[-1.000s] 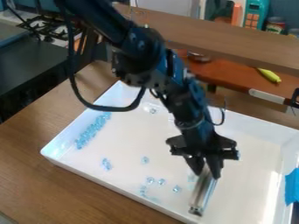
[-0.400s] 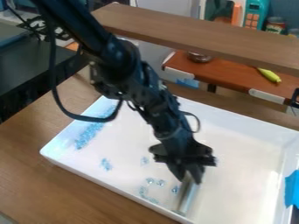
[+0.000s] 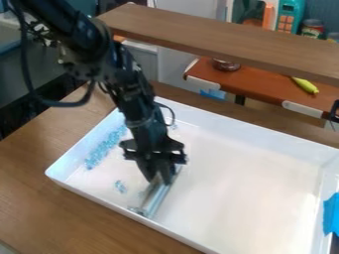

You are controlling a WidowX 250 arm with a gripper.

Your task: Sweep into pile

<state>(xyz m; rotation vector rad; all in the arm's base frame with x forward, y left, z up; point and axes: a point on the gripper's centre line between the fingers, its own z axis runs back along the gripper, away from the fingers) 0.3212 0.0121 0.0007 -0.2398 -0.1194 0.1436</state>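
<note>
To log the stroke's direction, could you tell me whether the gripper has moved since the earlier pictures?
Yes; the gripper has moved toward the tray's left end, as the camera sees it.

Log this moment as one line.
gripper: holding sweeping bar | bar: in white tray, end by near wall | small blue cluster: left of bar | blue strip: along left side

a brown wooden table (image 3: 39, 198) with a wide, shallow white tray (image 3: 238, 188) on top

Black, blocky-jointed arm (image 3: 129, 92), a thick dark cable (image 3: 66, 104) in a long loop, a thinner cable (image 3: 173, 117) lower down
</note>
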